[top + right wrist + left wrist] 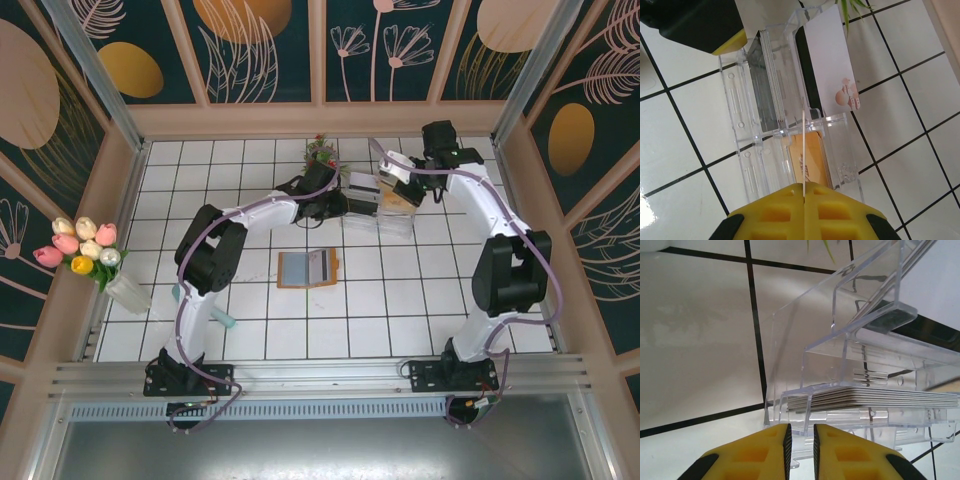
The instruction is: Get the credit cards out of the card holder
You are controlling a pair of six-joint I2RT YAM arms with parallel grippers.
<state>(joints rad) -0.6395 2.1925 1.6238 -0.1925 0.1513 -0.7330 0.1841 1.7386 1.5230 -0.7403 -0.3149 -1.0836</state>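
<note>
Two hands sit at the clear tray, well apart from the card holder, which lies open mid-tabletop with credit cards inside. The right hand pinches a thin card. The left hand is slightly parted and empty. The cards look stiff, light and slick, so pinch an exposed edge.

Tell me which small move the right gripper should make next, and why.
Probably lift the right gripper straight up. Its jaws are shut on a thin pale card, seen edge-on, over the clear plastic tray; moving sideways could catch the tray's walls.
</note>
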